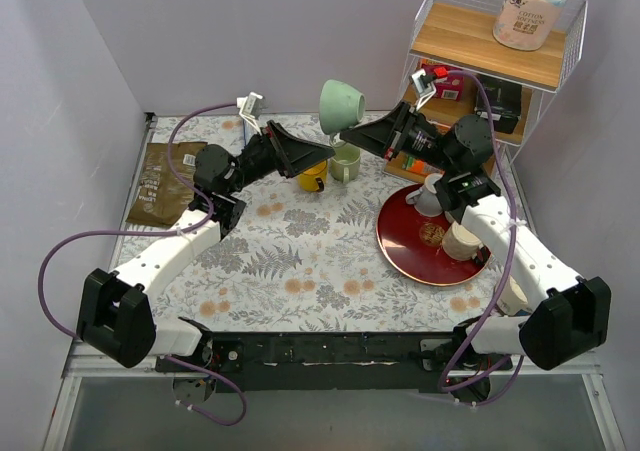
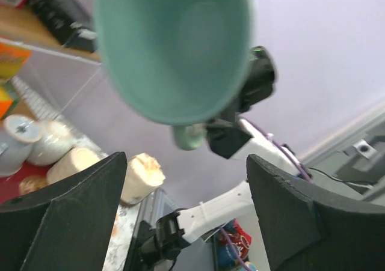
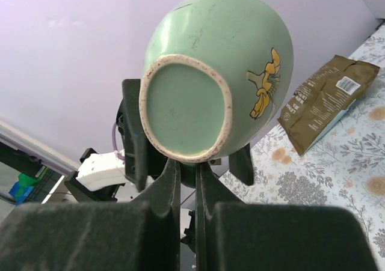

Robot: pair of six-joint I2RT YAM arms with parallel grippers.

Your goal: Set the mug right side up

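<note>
Nearest the arm bases, the flowered table [image 1: 300, 261] carries one red plate [image 1: 395, 251] at lower right, with at least two pale pieces of crockery on it; the exact count is unclear. One brown bag [image 1: 160, 181] lies at the left edge. Further in, at the middle of the top view, the left gripper [image 1: 312, 157] has its fingers spread wide and grips nothing. The right gripper [image 1: 350, 131] faces it with its fingers pinched nearly together on what looks like the handle of the green mug [image 1: 340, 101]. This one mug is in the air, tipped on its side, with its mouth towards the left gripper and its base towards the right wrist. Below it stand two small cups, one yellow cup [image 1: 313, 178] and one pale green cup [image 1: 346, 163]. To do this step well, the left gripper should close on the mug's handle, the right one then letting go, and move the mug clear of those two cups before lowering it onto bare table. Farthest, at upper right, one shelf [image 1: 480, 46] bears one paper roll [image 1: 530, 9].
</note>
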